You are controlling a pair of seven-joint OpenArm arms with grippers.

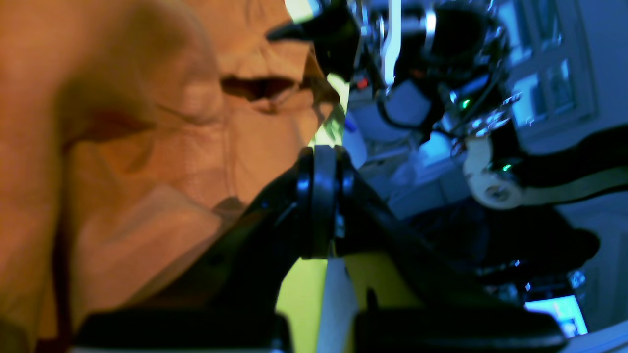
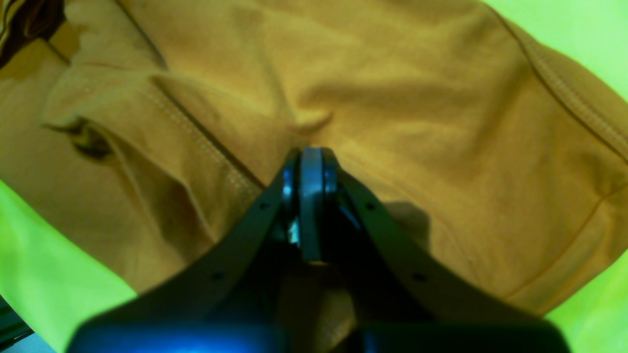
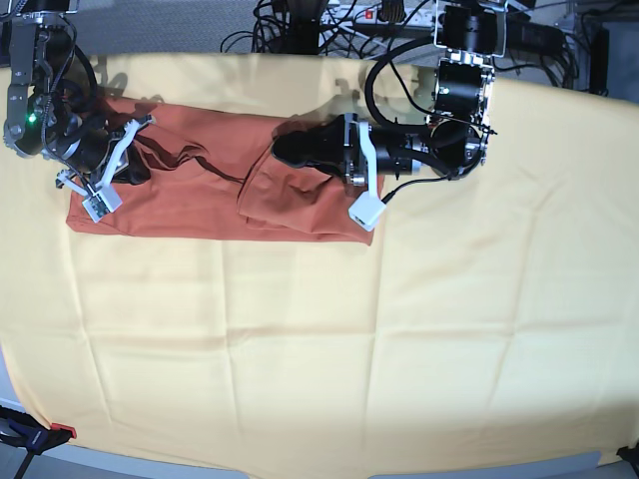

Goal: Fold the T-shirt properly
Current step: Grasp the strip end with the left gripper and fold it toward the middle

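Observation:
The rust-orange T-shirt lies as a long band across the far left of the pale yellow cloth. Its right end is doubled over toward the left. My left gripper is shut on nothing, above that doubled end; in the left wrist view the closed fingertips show in front of the edge of the T-shirt. My right gripper is at the shirt's left end. In the right wrist view it is shut on nothing, above the T-shirt, near a stitched seam.
Cables and a power strip run along the far edge. A clamp sits at the front left corner. The yellow cloth shows around the shirt in the right wrist view. The other arm shows blurred in the left wrist view.

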